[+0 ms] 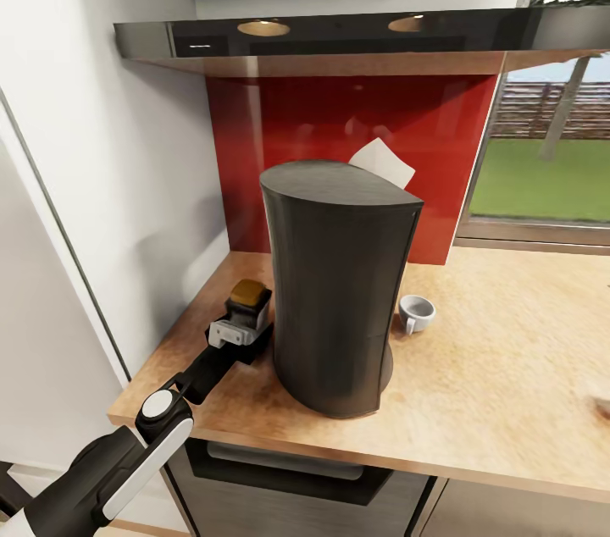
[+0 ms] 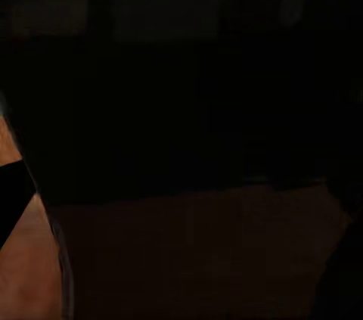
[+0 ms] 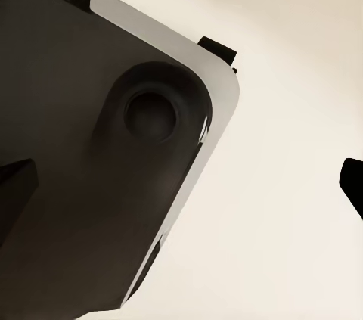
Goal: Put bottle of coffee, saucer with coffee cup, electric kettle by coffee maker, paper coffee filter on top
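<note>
The head view was bright and soft, daylight entering through the window [image 1: 542,173]; two round lamps glared on the glossy black shelf board [image 1: 339,35]. The left wrist view was nearly black, the right wrist view pale and sharp

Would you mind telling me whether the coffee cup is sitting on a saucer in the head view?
No, the coffee cup stands directly on the bare kitchen countertop, right of the coffee maker.
</note>
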